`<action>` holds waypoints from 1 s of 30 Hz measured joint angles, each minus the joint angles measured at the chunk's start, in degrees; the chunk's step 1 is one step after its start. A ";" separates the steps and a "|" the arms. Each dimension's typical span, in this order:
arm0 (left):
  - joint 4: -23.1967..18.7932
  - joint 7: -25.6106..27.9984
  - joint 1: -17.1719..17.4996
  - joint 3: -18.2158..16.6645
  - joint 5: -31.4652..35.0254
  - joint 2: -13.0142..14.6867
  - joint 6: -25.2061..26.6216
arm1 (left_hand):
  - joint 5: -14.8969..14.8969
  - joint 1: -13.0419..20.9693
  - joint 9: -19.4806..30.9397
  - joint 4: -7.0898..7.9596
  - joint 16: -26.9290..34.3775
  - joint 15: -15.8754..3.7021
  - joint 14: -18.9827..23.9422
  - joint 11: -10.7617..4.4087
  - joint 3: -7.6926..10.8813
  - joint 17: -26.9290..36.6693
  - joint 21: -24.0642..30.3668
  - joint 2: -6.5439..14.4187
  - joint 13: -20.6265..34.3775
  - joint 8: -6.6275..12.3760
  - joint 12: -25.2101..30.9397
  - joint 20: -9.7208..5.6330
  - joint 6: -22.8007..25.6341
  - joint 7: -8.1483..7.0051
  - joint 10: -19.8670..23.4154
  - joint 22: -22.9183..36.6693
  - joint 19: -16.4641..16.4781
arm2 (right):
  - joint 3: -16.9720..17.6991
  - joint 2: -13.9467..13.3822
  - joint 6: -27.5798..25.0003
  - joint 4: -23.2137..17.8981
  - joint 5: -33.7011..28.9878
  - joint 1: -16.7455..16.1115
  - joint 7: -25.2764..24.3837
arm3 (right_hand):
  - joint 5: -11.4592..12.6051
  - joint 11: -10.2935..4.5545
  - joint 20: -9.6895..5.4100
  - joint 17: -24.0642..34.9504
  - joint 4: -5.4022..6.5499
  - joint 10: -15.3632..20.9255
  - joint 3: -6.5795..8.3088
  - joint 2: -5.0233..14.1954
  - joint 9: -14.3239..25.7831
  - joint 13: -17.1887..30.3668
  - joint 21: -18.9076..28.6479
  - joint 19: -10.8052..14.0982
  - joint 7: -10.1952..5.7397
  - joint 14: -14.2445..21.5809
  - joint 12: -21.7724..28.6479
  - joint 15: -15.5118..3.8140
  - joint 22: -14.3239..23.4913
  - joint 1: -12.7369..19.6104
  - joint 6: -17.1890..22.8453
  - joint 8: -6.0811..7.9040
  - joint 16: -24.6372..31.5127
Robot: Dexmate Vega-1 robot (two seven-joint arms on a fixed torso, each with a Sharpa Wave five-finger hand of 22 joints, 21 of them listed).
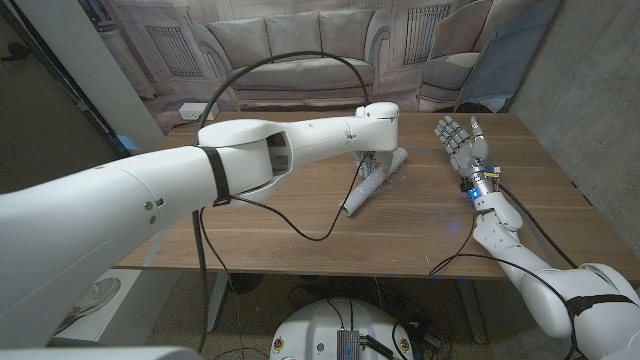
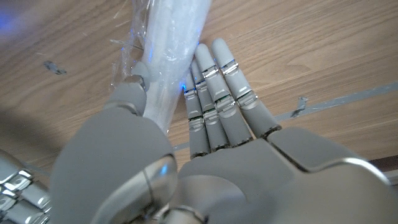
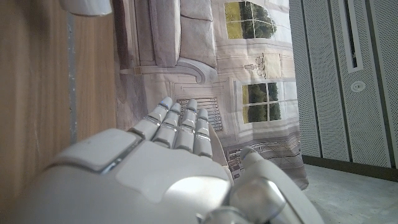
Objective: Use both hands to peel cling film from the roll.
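one cling film roll (image 1: 373,181) on the counter (image 1: 300,225), lying slantwise near the middle, film loose and crinkled at its far end. two robot hands. my left robot hand (image 2: 186,155) is at the roll: thumb on one side, straight fingers (image 2: 214,93) along the other, touching it. can't tell if it actually grips. my right robot hand (image 1: 462,140) stands upright well apart from the roll, fingers spread, holding nothing.
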 measured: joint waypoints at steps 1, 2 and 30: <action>-1.03 0.46 0.83 -1.27 -0.46 0.68 -0.30 | 0.00 0.20 0.00 -0.22 -0.14 -0.01 0.00 -0.01 0.22 0.01 0.00 -0.20 -0.12 0.00 0.00 -0.21 -0.31 0.31 -0.01 -0.05 0.21 | -0.04 -0.17 -0.04 -0.52 0.11 -0.34 -0.41 | 0.00 0.00 0.00 0.00 0.00 0.00 0.00 0.00 0.00 0.00 0.00 0.00 0.00 0.03 0.00 -0.03 0.00 0.00 0.00 0.00 0.00; -2.20 1.22 1.80 -2.93 -1.19 1.45 -0.71 | 0.01 0.61 0.00 -0.33 -0.50 -0.08 0.07 -0.01 0.33 -0.09 0.00 -0.61 -0.35 0.00 -0.06 -0.51 -0.62 0.62 -0.01 -0.10 0.52 | -0.04 -0.20 -0.04 -0.61 0.11 -0.39 -0.41 | 0.00 0.00 0.00 0.00 0.00 0.00 0.00 0.00 0.00 0.00 0.00 0.00 0.00 0.21 0.00 -0.21 0.00 0.00 0.00 0.00 0.00; -23.31 20.03 23.92 -30.05 -24.78 12.83 -29.26 | 10.06 0.66 0.00 -0.93 -5.79 3.71 -8.00 1.26 0.93 -3.77 -4.46 -0.63 -4.75 0.00 -6.72 1.44 -4.05 2.24 -5.63 -0.66 -1.02 | -1.25 -2.02 -0.71 -6.40 1.17 -2.83 -2.58 | 0.00 -0.22 0.01 0.00 -0.25 0.22 0.23 0.00 -0.02 0.00 0.00 0.00 0.31 0.21 0.00 -0.21 0.00 0.00 0.31 0.00 -0.02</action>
